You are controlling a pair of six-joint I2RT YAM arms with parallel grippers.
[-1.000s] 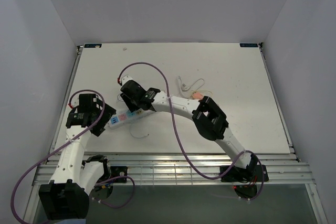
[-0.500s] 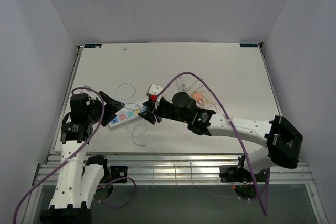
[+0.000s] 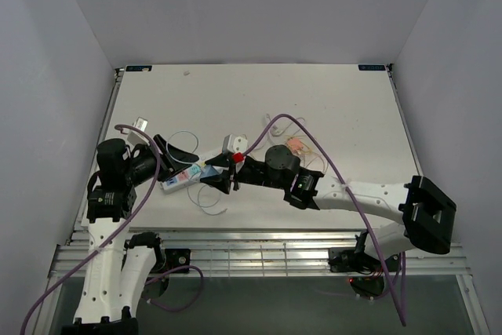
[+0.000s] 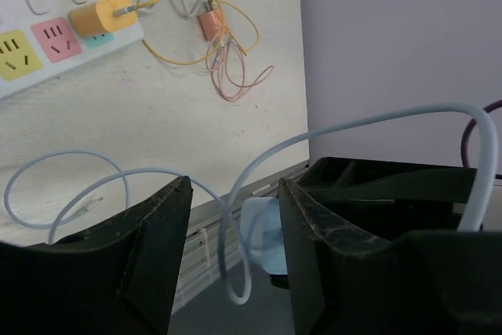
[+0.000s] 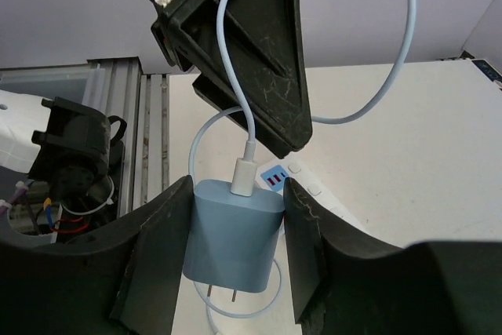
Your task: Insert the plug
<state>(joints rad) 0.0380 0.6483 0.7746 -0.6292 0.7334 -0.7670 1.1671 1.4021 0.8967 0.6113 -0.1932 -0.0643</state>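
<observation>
My right gripper (image 5: 235,194) is shut on a light-blue charger plug (image 5: 234,237), prongs pointing down, its pale blue cable (image 5: 235,100) looping upward. In the top view the right gripper (image 3: 220,176) holds the plug (image 3: 209,171) high over the white power strip's right part. My left gripper (image 3: 174,153) is open above the strip's left part, facing the plug. In the left wrist view the plug (image 4: 263,233) shows beyond the open left gripper (image 4: 234,194), untouched. The power strip (image 4: 47,37) carries a yellow plug (image 4: 98,15).
A white adapter (image 3: 232,144) lies behind the right gripper. An orange plug with tangled thin cables (image 3: 296,144) lies to its right and also shows in the left wrist view (image 4: 220,37). A purple cable (image 3: 329,162) arcs over the right arm. The metal rail (image 3: 259,253) runs along the near edge.
The right arm has swung round and now reaches in high from the right, holding the blue plug over the strip. The left gripper has risen and turned to face it.
</observation>
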